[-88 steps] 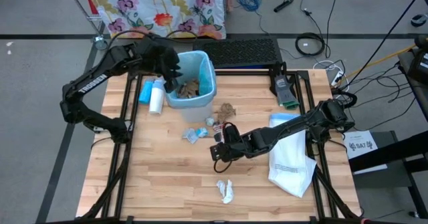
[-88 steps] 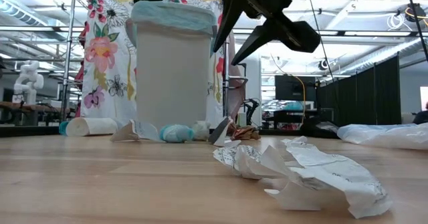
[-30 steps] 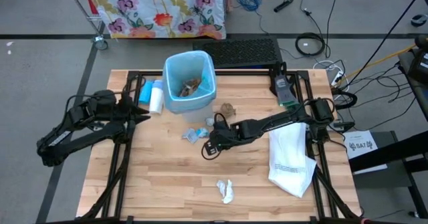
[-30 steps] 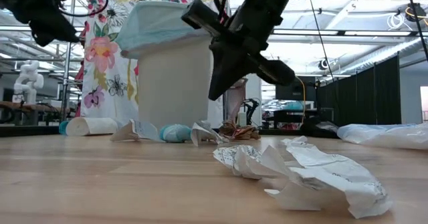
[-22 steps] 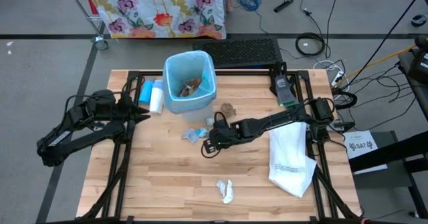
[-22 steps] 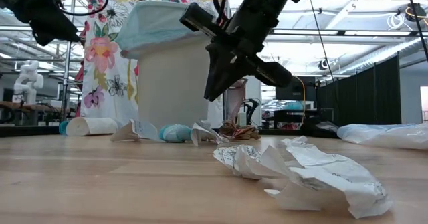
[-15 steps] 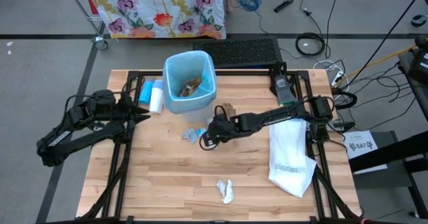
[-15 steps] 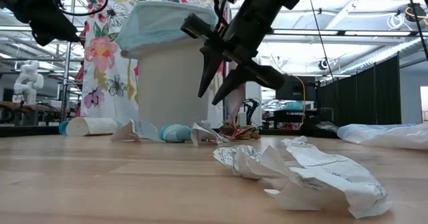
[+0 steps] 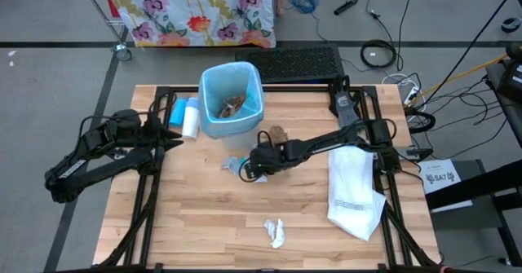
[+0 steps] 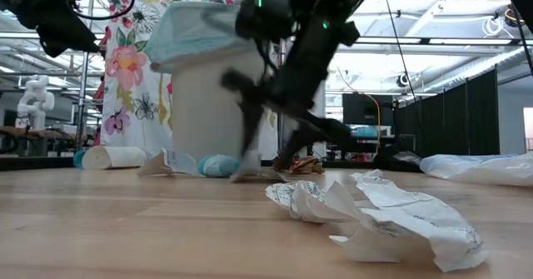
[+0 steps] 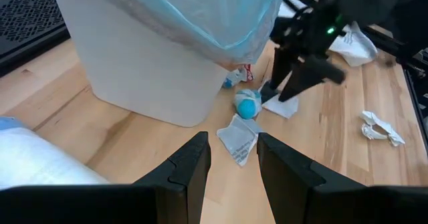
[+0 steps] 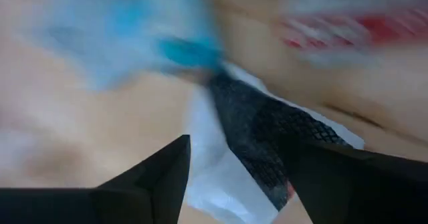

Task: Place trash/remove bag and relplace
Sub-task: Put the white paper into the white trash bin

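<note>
A white bin (image 9: 232,102) lined with the light-blue bag (image 11: 200,17) stands at the table's far middle, with brown trash (image 9: 232,104) inside. Loose scraps lie in front of it: a light-blue one (image 11: 248,105), white ones (image 11: 239,137), a brown one (image 9: 277,133). My right gripper (image 9: 247,169) is open and low over a white scrap (image 12: 214,177), with one finger on each side of it. My left gripper (image 11: 234,164) hangs open at the table's left, aimed at the bin. The white replacement bag (image 9: 355,187) lies flat at the right. My right gripper (image 10: 266,166) comes at the white scrap (image 10: 250,169) from above, slanting in from the table's right, its fingers spread to either side. The scrap lies on the table. Blur hides the fingertips, so I cannot tell whether a finger touches it.
A blue-and-white cylinder (image 9: 189,116) lies left of the bin. A larger crumpled white scrap (image 9: 275,232) lies near the table's near edge. A black frame (image 9: 155,183) runs along the table's sides. Bare wood lies at the near left.
My right gripper has sunk toward the table and shifted toward the far edge, onto the scraps in front of the bin. It has rolled a little, and its fingers have gone from part open to about half open.
</note>
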You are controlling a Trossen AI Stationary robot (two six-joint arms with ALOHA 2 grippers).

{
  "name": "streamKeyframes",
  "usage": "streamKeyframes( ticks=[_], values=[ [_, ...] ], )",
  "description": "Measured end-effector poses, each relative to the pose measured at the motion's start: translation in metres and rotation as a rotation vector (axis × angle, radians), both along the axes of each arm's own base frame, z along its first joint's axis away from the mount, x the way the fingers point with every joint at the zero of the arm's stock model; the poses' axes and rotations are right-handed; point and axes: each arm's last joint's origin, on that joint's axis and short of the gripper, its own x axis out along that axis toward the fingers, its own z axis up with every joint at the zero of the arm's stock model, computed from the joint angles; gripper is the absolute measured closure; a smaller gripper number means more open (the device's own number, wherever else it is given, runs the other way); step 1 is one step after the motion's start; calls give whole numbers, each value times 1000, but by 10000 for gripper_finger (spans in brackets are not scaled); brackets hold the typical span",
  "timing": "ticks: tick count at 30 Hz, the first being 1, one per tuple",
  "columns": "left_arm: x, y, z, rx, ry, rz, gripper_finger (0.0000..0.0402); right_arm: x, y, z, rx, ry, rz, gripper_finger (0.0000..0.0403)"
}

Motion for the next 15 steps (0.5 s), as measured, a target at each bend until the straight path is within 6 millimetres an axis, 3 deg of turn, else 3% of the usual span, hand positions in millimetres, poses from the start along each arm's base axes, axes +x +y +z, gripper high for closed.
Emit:
streamKeyframes(
  ticks=[4, 8, 15],
  values=[
    [0, 0, 0, 0, 0, 0, 272, -11, 3, -5, 27, 133, -3, 237],
    [0, 0, 0, 8, 4, 9, 272, -14, 11, -4, 24, 141, 83, 371],
    [-1, 1, 0, 26, 16, 47, 272, -15, 23, 14, -11, 94, 101, 400]
  ],
)
